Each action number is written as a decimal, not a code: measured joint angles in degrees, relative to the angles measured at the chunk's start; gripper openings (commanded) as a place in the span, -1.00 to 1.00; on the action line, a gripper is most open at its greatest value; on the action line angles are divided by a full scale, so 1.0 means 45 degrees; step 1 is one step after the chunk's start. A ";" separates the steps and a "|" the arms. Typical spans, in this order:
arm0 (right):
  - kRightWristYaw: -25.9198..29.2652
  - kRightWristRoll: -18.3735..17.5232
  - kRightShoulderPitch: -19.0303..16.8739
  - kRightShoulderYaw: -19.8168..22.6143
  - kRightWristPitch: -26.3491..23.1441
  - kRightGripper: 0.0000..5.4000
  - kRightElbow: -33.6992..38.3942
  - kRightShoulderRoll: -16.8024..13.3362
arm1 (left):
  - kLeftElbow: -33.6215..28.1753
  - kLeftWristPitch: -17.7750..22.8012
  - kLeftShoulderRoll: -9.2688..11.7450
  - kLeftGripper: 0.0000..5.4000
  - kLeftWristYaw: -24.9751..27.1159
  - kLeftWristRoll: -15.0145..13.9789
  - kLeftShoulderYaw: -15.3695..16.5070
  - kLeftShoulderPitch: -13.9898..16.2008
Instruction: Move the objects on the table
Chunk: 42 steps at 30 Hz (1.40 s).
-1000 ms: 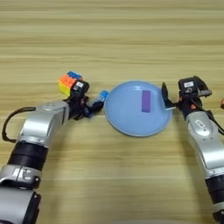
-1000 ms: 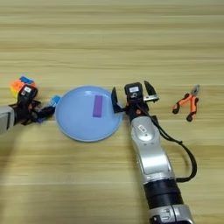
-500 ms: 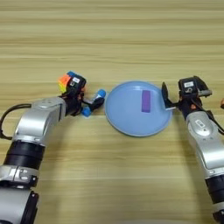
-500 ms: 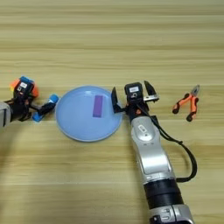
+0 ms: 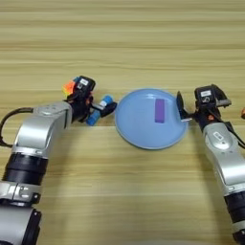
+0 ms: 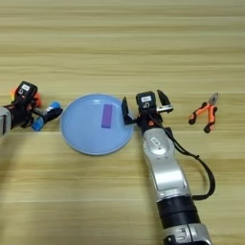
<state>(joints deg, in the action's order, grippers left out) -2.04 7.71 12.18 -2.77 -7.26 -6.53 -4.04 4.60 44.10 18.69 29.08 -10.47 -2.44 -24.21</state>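
My left gripper (image 5: 98, 111) has let go of the blue tube (image 5: 98, 110), which lies on the table (image 5: 122, 43) just left of the light-blue plate (image 5: 139, 129). I read the fingers as open above it: one dark finger runs along the side facing the plate, the other is tucked behind the tube's near end. The step in hand looks like drawing away from that tube, so my advice to myself is to raise the open jaws clear of it and keep the wrist from knocking the puzzle cube (image 5: 71, 87), which sits just behind the jaws, touching or nearly touching the wrist housing.

My right gripper (image 6: 141, 107) is parked at the plate's right rim with its jaws spread wide and nothing between them, one finger at the rim.

The tube is short and round, mid-blue with a lighter cap end pointing away from me; being round, it may roll if knocked. The purple block (image 5: 160, 110) lies flat in the plate, well ahead of the left jaws. Orange-handled pliers (image 6: 205, 112) lie beyond the right jaws.
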 measured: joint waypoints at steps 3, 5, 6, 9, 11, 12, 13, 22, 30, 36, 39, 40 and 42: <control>0.0000 0.0000 0.0034 0.0000 0.0045 1.00 -0.0042 0.0000 | -0.0258 0.0029 -0.0001 0.99 0.0114 -0.0270 0.0078 0.0000; 0.0000 -0.0002 0.0070 0.0000 0.0053 1.00 -0.0052 -0.0001 | -0.0432 0.0024 0.0017 0.99 0.0214 -0.0328 0.0147 -0.0002; 0.0000 -0.0002 0.0072 0.0000 0.0057 1.00 -0.0060 0.0001 | -0.0497 0.0019 0.0021 0.99 0.0245 -0.0369 0.0170 -0.0001; 0.0000 -0.0002 0.0073 0.0001 0.0063 1.00 -0.0116 0.0000 | -0.0661 -0.0043 0.0023 0.99 0.0330 -0.0546 0.0240 -0.0001; 0.0001 -0.0003 0.0073 0.0002 0.0074 1.00 -0.0138 0.0001 | -0.0746 -0.0236 0.0026 0.99 0.0344 -0.0576 0.0251 -0.0002; 0.0001 -0.0003 0.0073 0.0003 0.0080 1.00 -0.0147 0.0000 | -0.0774 -0.0434 0.0033 0.99 0.0341 -0.0579 0.0262 -0.0004; 0.0001 -0.0003 0.0073 0.0003 0.0083 1.00 -0.0150 0.0000 | -0.0777 -0.0537 0.0040 0.99 0.0336 -0.0579 0.0271 -0.0006; 0.0008 -0.0003 0.0074 0.0009 0.0110 1.00 -0.0159 -0.0009 | -0.0442 -0.2123 0.0124 0.99 0.0283 -0.0553 0.0635 -0.0212; 0.0016 -0.0003 0.0075 0.0018 0.0125 1.00 -0.0198 -0.0040 | 0.1053 -0.4524 0.0188 0.99 0.0110 -0.0344 0.1151 -0.0738; 0.0022 -0.0003 0.0076 0.0023 0.0139 1.00 -0.0246 -0.0056 | 0.2766 -0.6464 0.0305 0.99 0.0134 -0.0189 0.1495 -0.1016; 0.0030 -0.0004 0.0076 0.0028 0.0154 1.00 -0.0256 -0.0065 | 0.3750 -0.7259 0.0428 0.99 0.0098 -0.0097 0.1526 -0.1197; 0.0033 -0.0004 0.0077 0.0029 0.0159 1.00 -0.0260 -0.0067 | 0.4063 -0.7517 0.0467 0.99 0.0092 -0.0018 0.1530 -0.1274; 0.0041 -0.0005 0.0077 0.0031 0.0179 1.00 -0.0267 -0.0074 | 0.4854 -0.8070 0.0550 0.99 0.0075 0.0154 0.1551 -0.1471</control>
<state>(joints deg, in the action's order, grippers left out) -1.85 7.69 12.53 -2.63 -6.46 -7.73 -4.37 26.44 7.79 21.17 29.42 -9.77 4.54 -30.83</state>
